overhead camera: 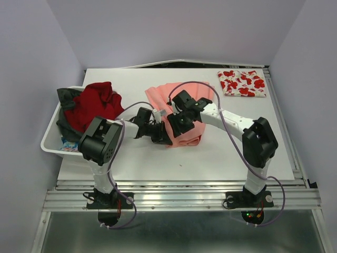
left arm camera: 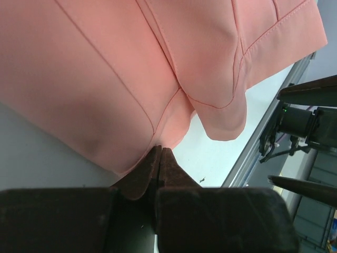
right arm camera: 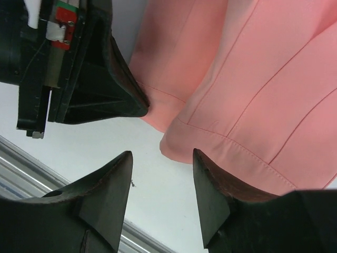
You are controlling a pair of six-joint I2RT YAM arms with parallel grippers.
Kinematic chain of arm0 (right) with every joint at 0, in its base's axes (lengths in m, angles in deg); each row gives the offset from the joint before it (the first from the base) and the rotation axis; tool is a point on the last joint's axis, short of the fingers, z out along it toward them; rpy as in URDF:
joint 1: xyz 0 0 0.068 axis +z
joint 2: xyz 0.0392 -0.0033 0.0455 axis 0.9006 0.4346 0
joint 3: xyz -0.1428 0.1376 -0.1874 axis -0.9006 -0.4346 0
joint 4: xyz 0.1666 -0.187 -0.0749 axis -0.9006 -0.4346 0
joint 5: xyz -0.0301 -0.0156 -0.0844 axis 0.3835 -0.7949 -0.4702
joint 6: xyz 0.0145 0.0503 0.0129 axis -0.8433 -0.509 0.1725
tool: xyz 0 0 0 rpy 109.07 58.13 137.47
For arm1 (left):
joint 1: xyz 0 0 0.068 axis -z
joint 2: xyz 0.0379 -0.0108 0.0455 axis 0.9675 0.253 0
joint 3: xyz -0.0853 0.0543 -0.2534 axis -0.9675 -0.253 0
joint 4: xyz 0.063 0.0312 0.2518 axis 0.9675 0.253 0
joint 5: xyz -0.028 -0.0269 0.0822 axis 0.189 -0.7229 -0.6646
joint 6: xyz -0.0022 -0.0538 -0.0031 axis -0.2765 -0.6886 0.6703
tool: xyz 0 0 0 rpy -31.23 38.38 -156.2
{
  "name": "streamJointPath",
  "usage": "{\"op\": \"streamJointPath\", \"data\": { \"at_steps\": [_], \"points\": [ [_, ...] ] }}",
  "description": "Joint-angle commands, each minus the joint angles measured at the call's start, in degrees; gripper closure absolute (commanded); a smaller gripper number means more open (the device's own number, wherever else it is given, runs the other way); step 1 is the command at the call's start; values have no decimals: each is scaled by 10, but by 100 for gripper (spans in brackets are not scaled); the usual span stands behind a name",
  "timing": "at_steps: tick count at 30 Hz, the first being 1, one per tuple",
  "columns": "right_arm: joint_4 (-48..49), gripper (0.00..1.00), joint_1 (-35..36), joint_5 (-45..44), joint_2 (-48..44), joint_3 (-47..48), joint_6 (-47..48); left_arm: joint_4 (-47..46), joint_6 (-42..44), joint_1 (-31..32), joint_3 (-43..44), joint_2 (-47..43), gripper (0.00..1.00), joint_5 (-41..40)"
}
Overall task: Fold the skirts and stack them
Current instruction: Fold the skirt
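Observation:
The salmon-pink pleated skirt (overhead camera: 181, 100) lies bunched in the middle of the table, and it fills the left wrist view (left arm camera: 105, 79) and the right wrist view (right arm camera: 253, 95). My left gripper (overhead camera: 166, 137) is shut, its tips (left arm camera: 160, 151) pinching the skirt's near hem. My right gripper (overhead camera: 177, 125) hovers just beside it, open (right arm camera: 161, 153), with a bit of the hem and bare table in the gap. Its right finger (right arm camera: 210, 184) hovers above the hem. A white skirt with red flower print (overhead camera: 242, 83) lies folded at the far right corner.
A white bin (overhead camera: 50, 132) at the table's left edge holds a red garment (overhead camera: 95, 105) and a dark one (overhead camera: 66, 97). The white table (overhead camera: 210, 153) ends in a metal rail (overhead camera: 179, 184) at the near edge, where both arm bases are bolted.

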Motion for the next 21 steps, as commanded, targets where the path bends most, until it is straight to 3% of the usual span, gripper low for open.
{"op": "streamJointPath", "data": {
  "at_steps": [1,4,9,16,21],
  "points": [
    [16,45,3,-108,11,-2,-27,-28,-37,-6,-27,-47,98,-44],
    [17,46,10,-135,28,2,-30,-43,-42,-4,-34,-58,98,-44],
    [13,48,10,-108,65,21,-35,-56,-45,7,-34,-65,99,-44],
    [1,61,10,-104,89,49,-39,-20,-18,22,-22,-86,99,-96],
    [-12,55,10,-114,67,68,-30,23,-6,23,-7,-113,99,-135]
  ]
}}
